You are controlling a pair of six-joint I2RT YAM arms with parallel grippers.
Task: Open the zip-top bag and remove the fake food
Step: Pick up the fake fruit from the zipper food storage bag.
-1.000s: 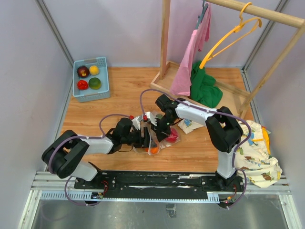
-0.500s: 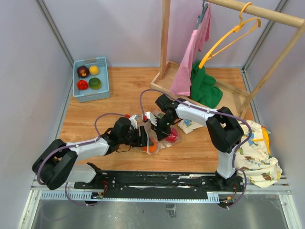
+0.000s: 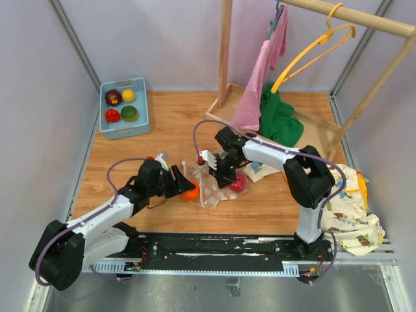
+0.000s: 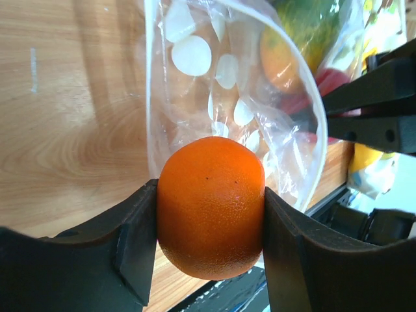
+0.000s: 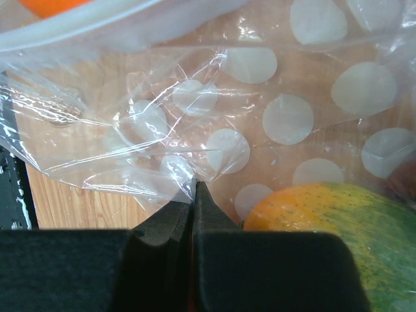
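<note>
The left arm [image 3: 107,213] and the right arm [image 3: 266,154] both have white shells on the links and bulky black joints. A thin grey-purple cable [image 3: 123,160] runs along each arm. The fingers [image 4: 127,250] are of matt black plastic, with smooth, slightly curved inner faces.

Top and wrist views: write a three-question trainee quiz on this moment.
1. Pick one. The left claw grips: A a banana, B an orange, C a spoon.
2. True or false: the right claw is pinched shut on the bag.
3. Count the fruits in the blue basket.
Key: 1 B; 2 true; 3 four.
</note>
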